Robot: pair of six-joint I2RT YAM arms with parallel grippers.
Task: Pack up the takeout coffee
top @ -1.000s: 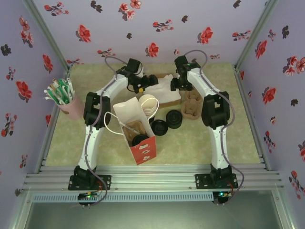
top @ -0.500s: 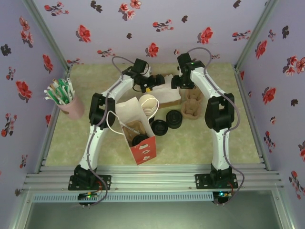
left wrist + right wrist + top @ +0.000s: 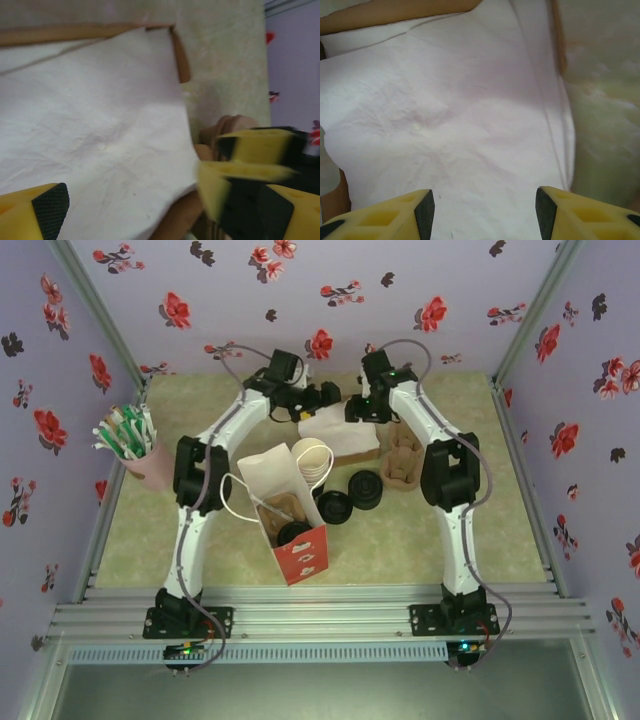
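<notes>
A dark round-lidded cup [image 3: 295, 532], which I take for the takeout coffee, sits low inside the open red-and-white paper bag [image 3: 300, 558] at the table's middle. Both grippers are at the back over a white napkin [image 3: 335, 426] lying in a shallow brown cardboard box [image 3: 366, 451]. My left gripper [image 3: 322, 395] stands wide open at the napkin's far left corner, and in its wrist view [image 3: 160, 207] nothing is between the fingers. My right gripper [image 3: 356, 408] hovers open just above the napkin [image 3: 460, 115], its fingertips [image 3: 426, 212] astride the paper. The right gripper's blurred yellow fingers [image 3: 240, 172] show in the left wrist view.
A nested stack of cream-rimmed cups [image 3: 313, 461] leans beside the bag. Two loose black lids [image 3: 333, 507] [image 3: 364, 490] lie right of it. A brown cup carrier [image 3: 403, 462] sits under the right arm. A pink cup of stirrers [image 3: 140, 455] stands at the left wall.
Both grippers have swung toward each other over the napkin, the left going back and right, the right going left. The right jaws have narrowed a little.
</notes>
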